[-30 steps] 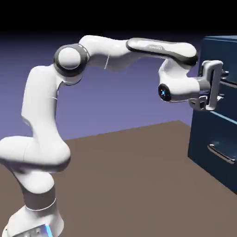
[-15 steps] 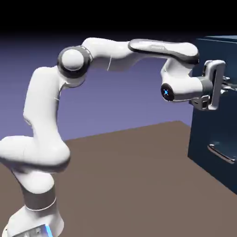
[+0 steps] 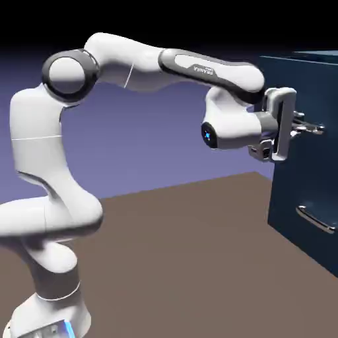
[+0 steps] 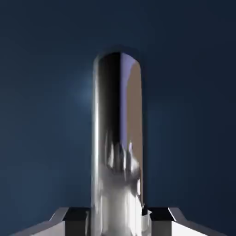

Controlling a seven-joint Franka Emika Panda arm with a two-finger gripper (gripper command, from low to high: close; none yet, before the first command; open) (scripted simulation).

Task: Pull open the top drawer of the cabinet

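In the exterior view, the dark navy cabinet [image 3: 290,191] stands at the right edge. Its top drawer [image 3: 315,86] juts out to the left past the lower drawer front. My gripper [image 3: 305,127] is shut on the top drawer's silver bar handle [image 3: 318,129]. The hand view shows that handle [image 4: 117,133] as a shiny bar running up the middle. It is pinched between my two grey fingertips [image 4: 73,220] against the navy drawer front [image 4: 41,92].
The lower drawer's silver handle [image 3: 315,220] sits below my hand, its front flush with the cabinet. The brown table [image 3: 185,264] stretches between the robot's base and the cabinet. My white arm arches over it from the lower left.
My fingers closed on the top handle. The hand then drew back to the left, and the top drawer slid out with it.
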